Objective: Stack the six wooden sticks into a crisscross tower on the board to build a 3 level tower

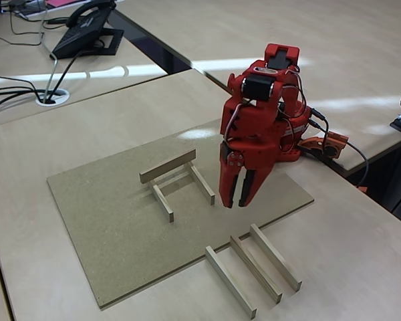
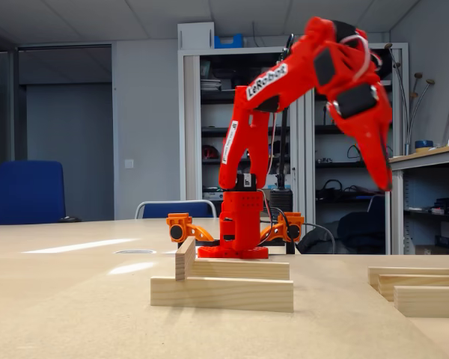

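Tower (image 1: 176,182) on the board (image 1: 107,227): two parallel pale sticks with one stick (image 1: 168,166) laid across their far ends. In the low fixed view the near base stick (image 2: 221,293) hides little of the far one. Three loose sticks (image 1: 254,269) lie side by side, almost wholly off the board's near edge. Red gripper (image 1: 240,194) hangs between tower and loose sticks, fingers nearly together, holding nothing.

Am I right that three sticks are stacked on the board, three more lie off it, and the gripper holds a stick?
Not quite: the gripper holds nothing, as a fixed view shows. Three sticks are stacked on the board and three spare sticks lie off it.
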{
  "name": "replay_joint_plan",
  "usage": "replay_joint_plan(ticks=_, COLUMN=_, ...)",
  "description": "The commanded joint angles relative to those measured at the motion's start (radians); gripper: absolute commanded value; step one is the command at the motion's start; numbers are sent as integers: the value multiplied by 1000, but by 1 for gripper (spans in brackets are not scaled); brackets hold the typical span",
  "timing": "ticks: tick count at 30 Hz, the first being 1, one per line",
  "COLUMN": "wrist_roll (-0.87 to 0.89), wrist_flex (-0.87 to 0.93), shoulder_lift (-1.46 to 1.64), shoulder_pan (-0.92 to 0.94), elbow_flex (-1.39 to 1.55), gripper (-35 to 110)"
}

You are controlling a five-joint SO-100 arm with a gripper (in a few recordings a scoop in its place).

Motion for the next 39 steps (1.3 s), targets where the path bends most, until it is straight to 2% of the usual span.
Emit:
replay_joint_plan(ticks=1, wrist_roll=-8, wrist_flex=52, shoulder_lift=-43, shoulder_pan=-72, elbow_flex=-97, gripper=10)
replay_joint_plan(ticks=15, wrist_roll=-41, wrist_flex=107, shoulder_lift=-166, shoulder_pan=-242, elbow_flex=-100, gripper=16)
replay_joint_plan(ticks=24, wrist_roll=-34, wrist_flex=-5, shoulder_lift=-212, shoulder_pan=-285, elbow_flex=-32, gripper=17)
replay_joint_plan(ticks=39, wrist_roll=-35, wrist_flex=-63, shoulder_lift=-318, shoulder_pan=-282, elbow_flex=-81, gripper=18)
